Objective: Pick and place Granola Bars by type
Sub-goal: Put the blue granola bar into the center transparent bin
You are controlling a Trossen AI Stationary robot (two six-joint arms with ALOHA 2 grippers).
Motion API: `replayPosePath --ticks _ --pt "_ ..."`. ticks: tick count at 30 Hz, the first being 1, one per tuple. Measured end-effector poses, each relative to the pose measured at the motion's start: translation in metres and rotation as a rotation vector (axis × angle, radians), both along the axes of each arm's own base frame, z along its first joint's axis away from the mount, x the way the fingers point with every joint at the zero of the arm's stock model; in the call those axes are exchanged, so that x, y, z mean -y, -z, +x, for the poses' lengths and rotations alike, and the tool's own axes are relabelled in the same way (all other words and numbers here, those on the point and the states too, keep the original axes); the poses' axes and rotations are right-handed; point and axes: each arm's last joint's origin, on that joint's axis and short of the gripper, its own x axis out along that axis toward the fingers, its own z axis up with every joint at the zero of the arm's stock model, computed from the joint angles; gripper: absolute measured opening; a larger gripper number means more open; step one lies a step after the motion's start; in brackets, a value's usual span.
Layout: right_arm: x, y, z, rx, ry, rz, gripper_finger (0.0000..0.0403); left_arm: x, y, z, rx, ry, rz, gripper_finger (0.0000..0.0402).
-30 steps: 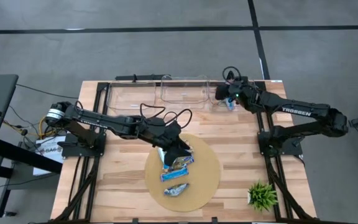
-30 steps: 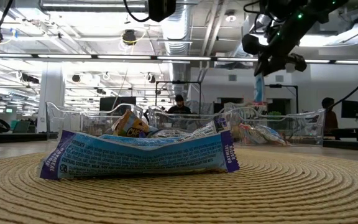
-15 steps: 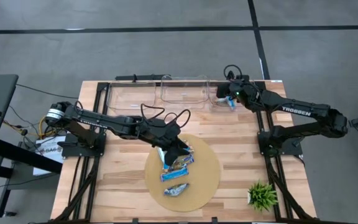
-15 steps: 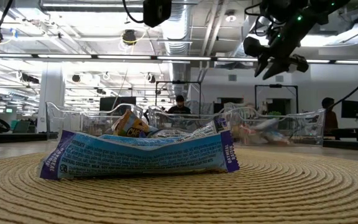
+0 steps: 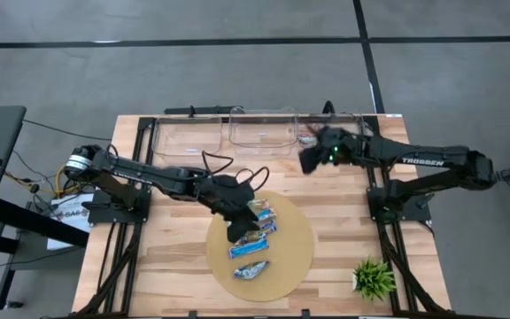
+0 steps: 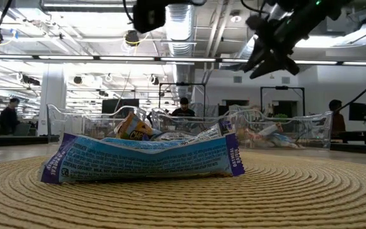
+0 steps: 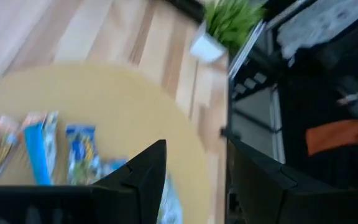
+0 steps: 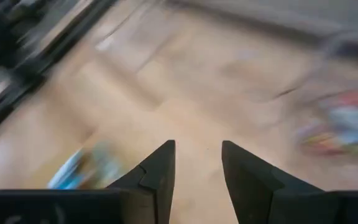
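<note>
Since a second ago the right gripper has let its blue bar go into the right-hand clear plastic bin and swung back over the wooden bench, fingers apart and empty. Meanwhile the left gripper has shifted across the round tan woven mat, fingers parted with nothing between them, hovering over the shiny-wrapped granola bars left there (about 6, mostly blue and white, 1 lying nearer the mat's front edge).

By my reckoning the sorting is not yet halfway. From bench level the right bin holds a small heap of wrappers; the 2 other clear bins show little I can make out.
</note>
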Motion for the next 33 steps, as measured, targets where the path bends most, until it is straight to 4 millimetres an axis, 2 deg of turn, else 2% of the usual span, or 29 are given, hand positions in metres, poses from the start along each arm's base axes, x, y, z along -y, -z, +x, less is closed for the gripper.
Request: replayPosePath --ticks 3,8,12,14,24,33 --pt "-0.026 0.0 0.005 0.008 -0.171 0.045 0.0123 0.008 0.008 -0.008 -0.096 0.01 0.035 0.0164" --pt "-0.067 0.0 0.007 0.003 -0.354 0.046 0.0123 0.027 0.018 -0.022 -0.213 0.047 0.129 0.0164" --pt "-0.092 0.002 0.006 -0.005 -0.414 0.035 0.0123 0.045 0.036 -0.026 -0.293 0.096 0.199 0.0164" --pt "-0.102 0.002 0.004 -0.001 -0.422 0.028 0.0123 0.054 0.046 -0.022 -0.304 0.119 0.231 0.0164" --pt "-0.125 0.001 -0.001 0.021 -0.413 0.049 0.0123 0.081 0.115 -0.001 -0.436 0.146 0.366 0.0164" --pt "-0.126 0.002 -0.002 0.024 -0.378 0.077 0.0123 0.085 0.151 0.008 -0.497 0.123 0.425 0.0164"
